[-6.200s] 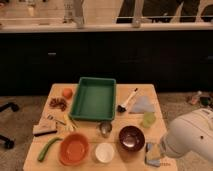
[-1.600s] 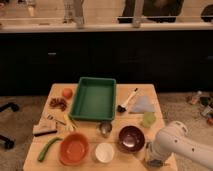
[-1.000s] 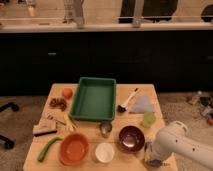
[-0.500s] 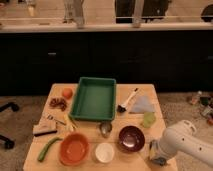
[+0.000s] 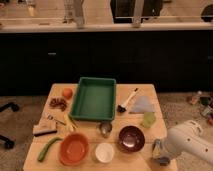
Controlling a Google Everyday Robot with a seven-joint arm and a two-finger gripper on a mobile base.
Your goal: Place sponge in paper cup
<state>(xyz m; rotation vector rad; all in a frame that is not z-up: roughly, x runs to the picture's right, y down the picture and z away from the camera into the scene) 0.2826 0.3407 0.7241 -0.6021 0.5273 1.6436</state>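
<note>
The white paper cup [image 5: 104, 152] stands upright near the table's front edge, between the orange bowl [image 5: 74, 148] and the dark bowl [image 5: 131, 138]. My gripper [image 5: 158, 150] hangs at the table's front right corner, at the end of the white arm [image 5: 187, 142] that comes in from the right. It is shut on the blue-grey sponge [image 5: 162, 160], which shows just below the gripper and is mostly hidden by it. The sponge is well to the right of the paper cup, past the dark bowl.
A green tray [image 5: 94, 98] fills the middle of the wooden table [image 5: 150, 90]. A metal cup [image 5: 104, 129] stands behind the paper cup. A pale green cup [image 5: 148, 120], a folded cloth [image 5: 142, 105] and a brush [image 5: 126, 101] lie at the right; fruit [image 5: 67, 93] and a green vegetable [image 5: 48, 148] at the left.
The arm has drawn back to the right and come down low over the sponge. The gripper has closed. The cup and bowls have not moved.
</note>
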